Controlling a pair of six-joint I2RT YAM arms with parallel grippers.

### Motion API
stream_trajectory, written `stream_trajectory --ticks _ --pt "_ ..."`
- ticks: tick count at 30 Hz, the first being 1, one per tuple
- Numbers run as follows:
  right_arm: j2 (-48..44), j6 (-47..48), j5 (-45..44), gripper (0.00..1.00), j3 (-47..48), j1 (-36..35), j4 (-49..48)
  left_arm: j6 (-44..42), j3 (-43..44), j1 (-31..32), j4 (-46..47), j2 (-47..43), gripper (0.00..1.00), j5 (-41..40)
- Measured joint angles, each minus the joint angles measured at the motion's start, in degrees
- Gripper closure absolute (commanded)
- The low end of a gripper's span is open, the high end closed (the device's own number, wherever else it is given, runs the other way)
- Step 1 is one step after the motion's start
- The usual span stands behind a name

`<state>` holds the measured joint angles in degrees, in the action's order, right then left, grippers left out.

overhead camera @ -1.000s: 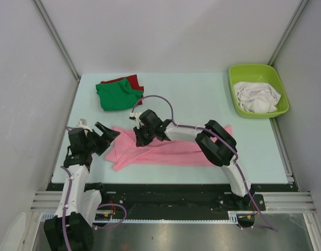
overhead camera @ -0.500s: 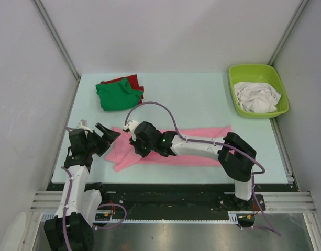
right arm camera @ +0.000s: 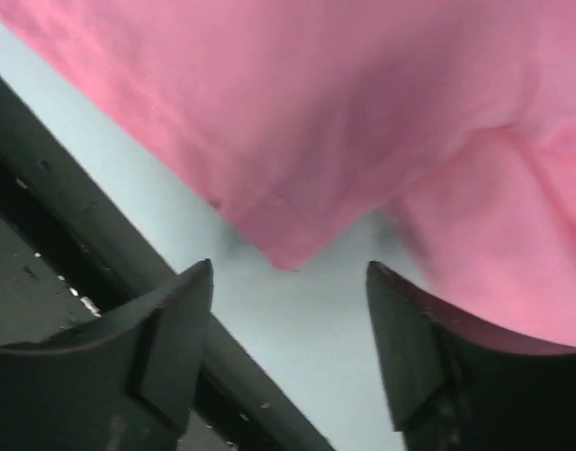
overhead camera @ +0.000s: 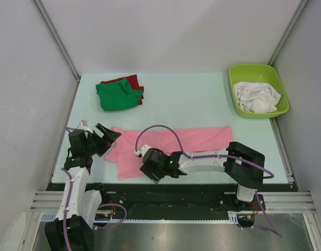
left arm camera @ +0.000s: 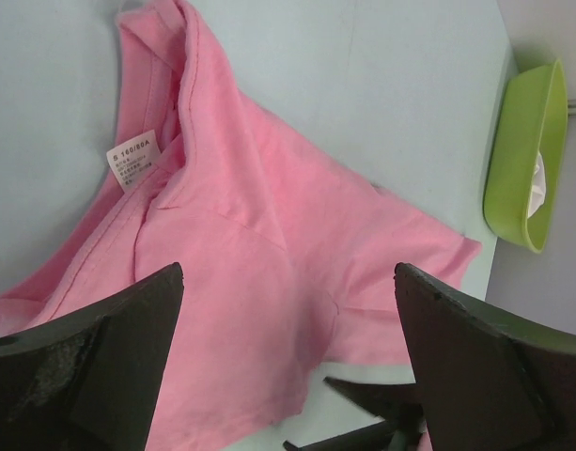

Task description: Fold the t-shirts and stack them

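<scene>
**A:** What's new with the pink shirt [overhead camera: 176,144]?

**B:** The right claw [right arm camera: 289,272] has dragged its left hem nearer and just let go. The jaws are apart and the corner lies free. The shirt stretches across the near middle of the bench [overhead camera: 191,104], likely spread for folding.

**A:** And the left claw [left arm camera: 288,277]?

**B:** Released, hovering over the left end.

**A:** Around it?

**B:** The bench is pale blue. A green shirt [overhead camera: 117,97] lies on a red shirt [overhead camera: 133,81] far left, and white shirts [overhead camera: 258,97] sit in a tub [overhead camera: 234,78] far right. Grey walls [overhead camera: 165,36] enclose it.
</scene>
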<state>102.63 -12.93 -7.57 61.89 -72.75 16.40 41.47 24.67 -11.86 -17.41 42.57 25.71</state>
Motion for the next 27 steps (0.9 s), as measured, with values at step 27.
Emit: stream_trajectory --ticks 27 --pt "5.9 -3.9 2.1 0.01 16.9 21.8 -7.5 3.3 1.4 -0.2 15.4 23.8 0.13 -7.6"
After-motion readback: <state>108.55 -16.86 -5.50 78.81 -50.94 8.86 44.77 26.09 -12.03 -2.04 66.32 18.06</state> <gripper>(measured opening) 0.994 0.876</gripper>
